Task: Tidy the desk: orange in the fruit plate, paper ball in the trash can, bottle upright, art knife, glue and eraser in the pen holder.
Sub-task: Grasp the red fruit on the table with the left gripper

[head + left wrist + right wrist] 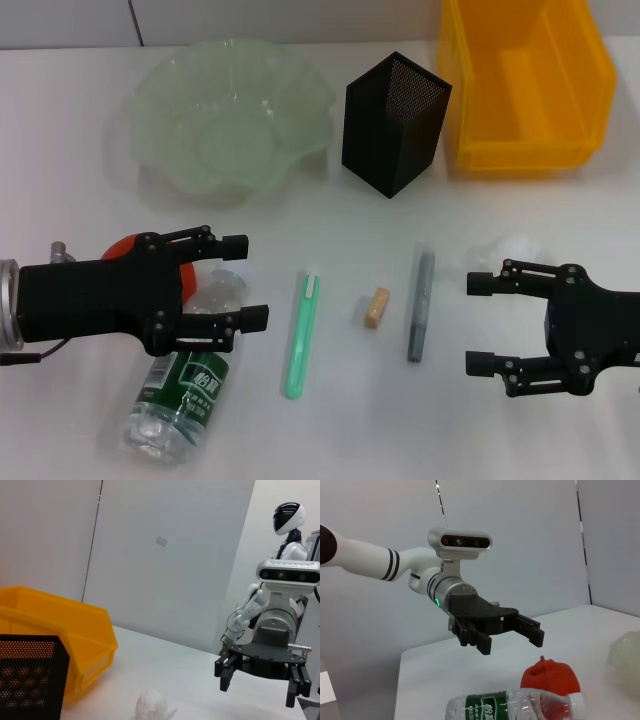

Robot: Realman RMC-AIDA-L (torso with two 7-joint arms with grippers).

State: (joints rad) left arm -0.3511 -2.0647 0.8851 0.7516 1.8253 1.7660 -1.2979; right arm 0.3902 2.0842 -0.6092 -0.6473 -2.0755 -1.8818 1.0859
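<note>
The orange lies at the front left, mostly under my left gripper, which hovers open above it and above the lying bottle. The right wrist view shows that gripper just over the orange and the bottle. A green stick, the tan eraser and a grey stick lie in a row mid-table; which is the art knife and which the glue I cannot tell. My right gripper is open beside the paper ball.
At the back stand the fruit plate, the pen holder and the trash can. The left wrist view shows the trash can, pen holder, paper ball and right gripper.
</note>
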